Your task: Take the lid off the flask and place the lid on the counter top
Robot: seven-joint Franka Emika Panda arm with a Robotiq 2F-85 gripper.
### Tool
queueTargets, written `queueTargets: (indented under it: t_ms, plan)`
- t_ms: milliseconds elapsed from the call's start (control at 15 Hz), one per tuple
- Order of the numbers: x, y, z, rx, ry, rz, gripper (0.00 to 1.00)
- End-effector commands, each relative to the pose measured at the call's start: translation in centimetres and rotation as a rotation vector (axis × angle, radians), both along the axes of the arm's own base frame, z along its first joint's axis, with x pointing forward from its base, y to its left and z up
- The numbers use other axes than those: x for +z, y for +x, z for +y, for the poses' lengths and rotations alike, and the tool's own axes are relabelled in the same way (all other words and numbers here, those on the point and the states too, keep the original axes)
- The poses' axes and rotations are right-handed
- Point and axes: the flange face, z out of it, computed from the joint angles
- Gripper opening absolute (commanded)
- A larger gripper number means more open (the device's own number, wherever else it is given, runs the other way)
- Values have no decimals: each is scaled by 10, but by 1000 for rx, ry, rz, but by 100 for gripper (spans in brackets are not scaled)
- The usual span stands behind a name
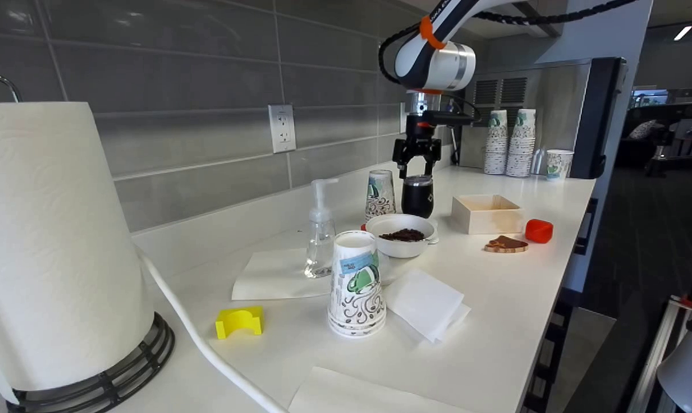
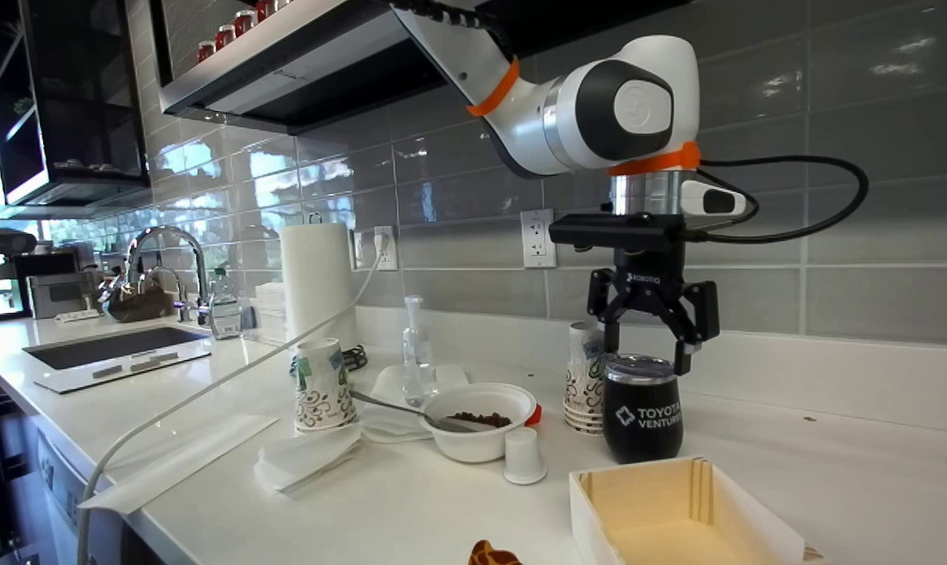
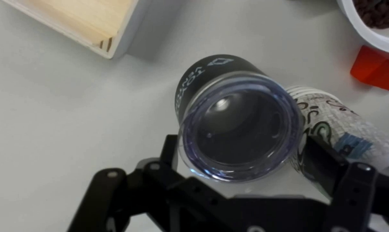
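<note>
The flask is a short black cup with white "TOYOTA VENTURES" print; it stands upright on the white counter top [image 1: 483, 304] in both exterior views [image 1: 418, 201] [image 2: 643, 428] and in the wrist view [image 3: 197, 80]. Its lid looks clear, not black, and sits on the flask's top [image 2: 639, 367]; it fills the middle of the wrist view [image 3: 236, 170]. My gripper [image 2: 647, 359] points straight down over the flask. Its fingers are apart, one on each side of the lid. In the wrist view the left finger is very close to the lid's edge, and a small gap shows at the right finger.
Stacked paper cups [image 2: 584, 377] stand right beside the flask. A white bowl with dark bits [image 2: 473, 447], a small white cup [image 2: 524, 455] and a red block [image 3: 376, 67] are near. A wooden box [image 2: 685, 510] stands in front. The tiled wall [image 1: 208, 149] runs behind.
</note>
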Motion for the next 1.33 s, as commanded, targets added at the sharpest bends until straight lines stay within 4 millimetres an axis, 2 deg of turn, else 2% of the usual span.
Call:
queueTargets:
  t_ms: [0, 400, 467, 533, 600, 667, 733, 867, 933, 1000, 1067, 1267]
  plan:
    - [-2, 7, -3, 5, 24, 20, 100]
    - [-7, 8, -2, 4, 21, 29, 100]
    - [-6, 8, -3, 3, 21, 27, 75]
    - [-5, 8, -3, 3, 21, 25, 74]
    - [-3, 9, -3, 2, 21, 21, 78]
    - [-2, 10, -4, 3, 19, 18, 67]
    - [-1, 10, -4, 3, 19, 18, 67]
    - [1, 11, -4, 3, 18, 17, 82]
    - [1, 11, -4, 4, 17, 17, 85]
    - [2, 11, -4, 4, 16, 17, 71]
    - [2, 12, -3, 5, 16, 17, 67]
    - [3, 12, -2, 7, 14, 17, 67]
